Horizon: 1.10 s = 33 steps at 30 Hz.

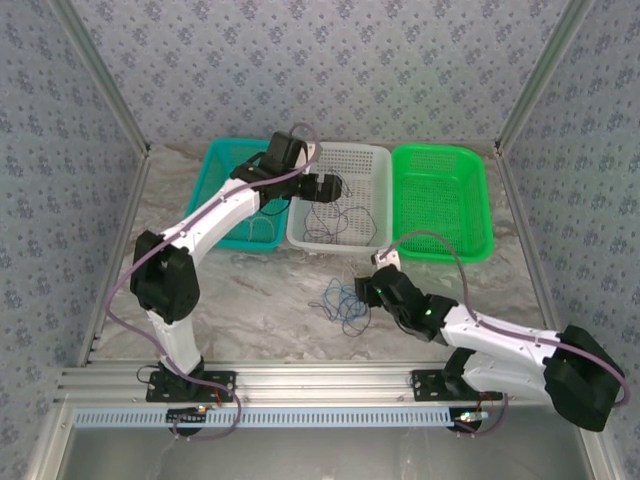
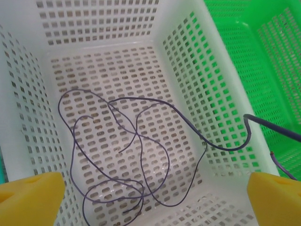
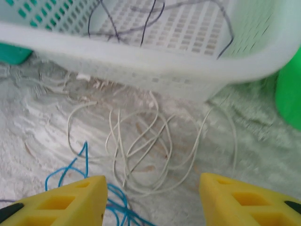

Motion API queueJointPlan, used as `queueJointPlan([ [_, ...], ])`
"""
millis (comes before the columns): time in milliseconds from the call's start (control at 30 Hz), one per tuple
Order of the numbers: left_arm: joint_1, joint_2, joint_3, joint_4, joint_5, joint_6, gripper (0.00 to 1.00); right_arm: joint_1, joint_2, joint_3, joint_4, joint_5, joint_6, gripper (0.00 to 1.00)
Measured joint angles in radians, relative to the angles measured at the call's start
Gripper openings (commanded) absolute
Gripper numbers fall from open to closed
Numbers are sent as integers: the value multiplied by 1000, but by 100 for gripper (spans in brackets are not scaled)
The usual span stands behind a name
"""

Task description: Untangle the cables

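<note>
A dark thin cable (image 2: 136, 136) lies in loose loops on the floor of the white basket (image 2: 188, 52), and one stretch rises over the basket's right wall. My left gripper (image 2: 153, 207) hangs open above it, holding nothing. From above, the left gripper (image 1: 332, 186) is over the basket's back part and the dark cable (image 1: 345, 215) lies below it. A whitish cable (image 3: 150, 141) and a blue cable (image 3: 113, 197) lie on the table before the basket, overlapping at their near edges. My right gripper (image 3: 153, 202) is open just above them. The blue cable (image 1: 343, 303) lies left of the right gripper (image 1: 372, 285).
A teal basket (image 1: 225, 160) stands left of the white basket (image 1: 335, 245) and a green basket (image 1: 440, 200) right of it, all in a row at the back. The marble table (image 1: 260, 300) is bare on the left. Patterned walls close in the sides.
</note>
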Motion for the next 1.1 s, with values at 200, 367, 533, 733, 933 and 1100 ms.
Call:
queueJointPlan([
  [200, 0, -3, -3, 0, 16, 10, 99, -114, -16, 115, -8, -37, -124, 57],
  [367, 0, -3, -11, 1, 25, 10, 99, -180, 59, 332, -27, -116, -257, 57],
  [533, 0, -3, -16, 0, 29, 10, 99, -180, 154, 452, -17, -195, -393, 57],
  [733, 0, -3, -16, 0, 45, 10, 99, -180, 230, 456, -18, -252, -529, 56],
  [933, -1, -5, -17, 0, 56, 10, 99, -190, 254, 458, -6, -262, -607, 54],
  [1100, -10, -8, -17, -1, 66, 11, 99, -209, 295, 494, 4, -262, -642, 52],
])
